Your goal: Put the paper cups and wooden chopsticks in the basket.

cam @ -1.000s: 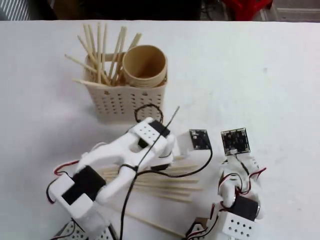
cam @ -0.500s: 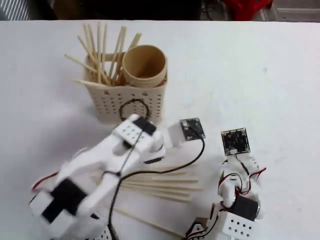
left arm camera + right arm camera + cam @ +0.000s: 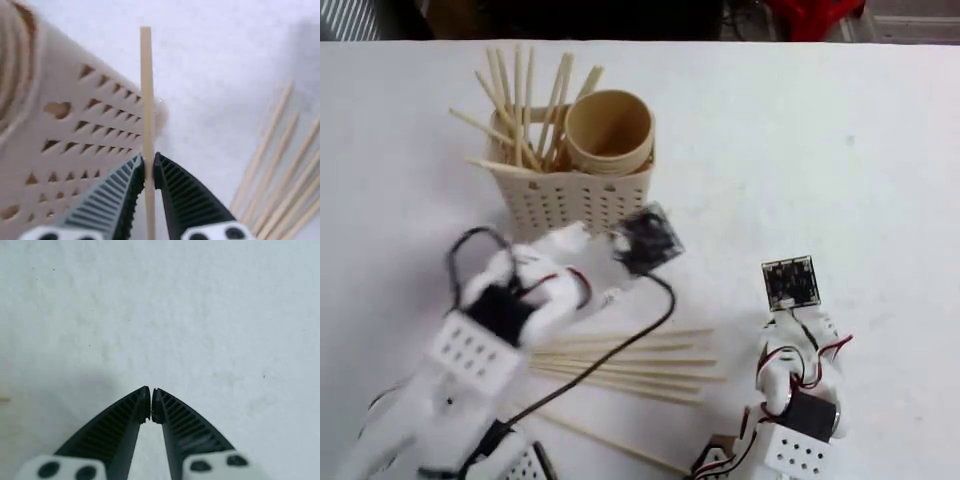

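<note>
Swung toward the beige plastic basket [image 3: 75,125], the left hand [image 3: 149,164] clamps one wooden chopstick [image 3: 146,85]; the right hand [image 3: 151,404] is pinched together over the white counter [image 3: 210,310].

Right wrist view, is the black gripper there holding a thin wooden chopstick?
No, the right gripper is closed with nothing between its black jaws, above the white table.

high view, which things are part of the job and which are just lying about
Job: basket, paper cups inside, standing chopsticks inside, loose chopsticks on the table, held chopstick in the left hand.
Not the job: red object beyond the table's far edge.
</note>
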